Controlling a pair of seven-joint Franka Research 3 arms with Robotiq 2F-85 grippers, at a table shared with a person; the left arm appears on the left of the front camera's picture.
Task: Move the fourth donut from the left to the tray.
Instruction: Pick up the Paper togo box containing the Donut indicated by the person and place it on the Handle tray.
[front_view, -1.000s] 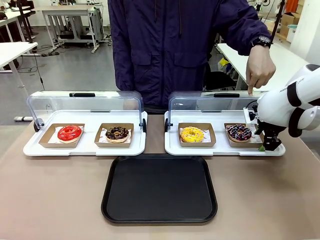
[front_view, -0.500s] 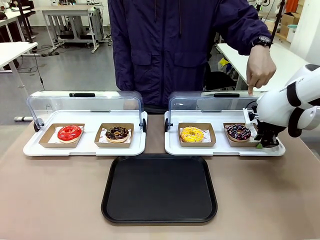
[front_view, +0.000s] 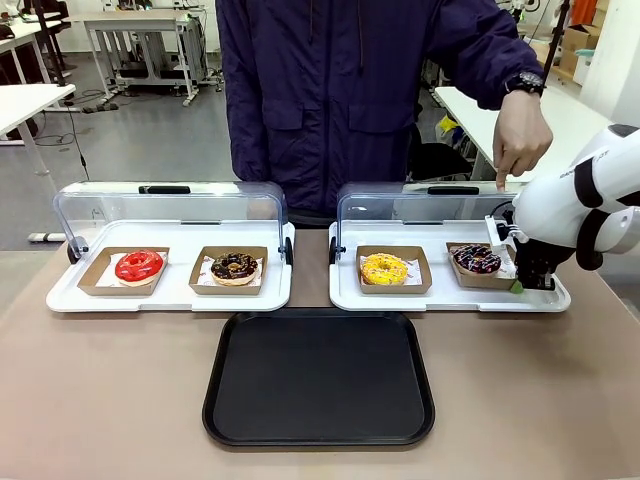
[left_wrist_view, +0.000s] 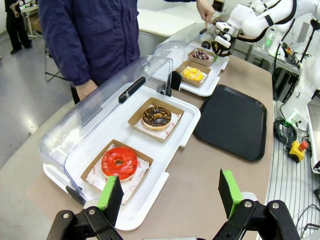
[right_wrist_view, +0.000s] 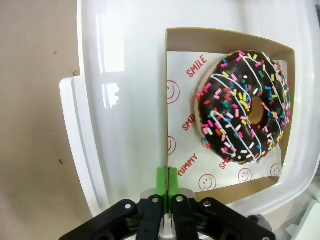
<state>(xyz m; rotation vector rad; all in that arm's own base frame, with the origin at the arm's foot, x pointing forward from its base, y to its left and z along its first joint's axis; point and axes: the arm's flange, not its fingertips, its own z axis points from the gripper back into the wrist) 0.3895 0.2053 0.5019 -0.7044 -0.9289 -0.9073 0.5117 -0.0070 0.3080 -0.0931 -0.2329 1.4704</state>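
Observation:
The fourth donut (front_view: 477, 260), chocolate-glazed with coloured sprinkles and white drizzle (right_wrist_view: 245, 105), sits in its brown cardboard holder (right_wrist_view: 220, 37) at the right end of the right white tray. My right gripper (right_wrist_view: 166, 182) is shut, its green pads pinched on the holder's side wall. In the front view this gripper (front_view: 522, 284) stands at the holder's right edge. The black tray (front_view: 318, 375) lies in front of the two white trays. My left gripper (left_wrist_view: 170, 195) hangs open above the table's left end, holding nothing.
A person's hand (front_view: 520, 140) points down at the raised clear lid (front_view: 430, 205) above the fourth donut. A yellow donut (front_view: 384, 268), a chocolate crumb donut (front_view: 234, 266) and a red donut (front_view: 139, 266) sit in their own holders.
My right gripper has shifted slightly and closed on the holder's edge. The holder has shifted slightly back.

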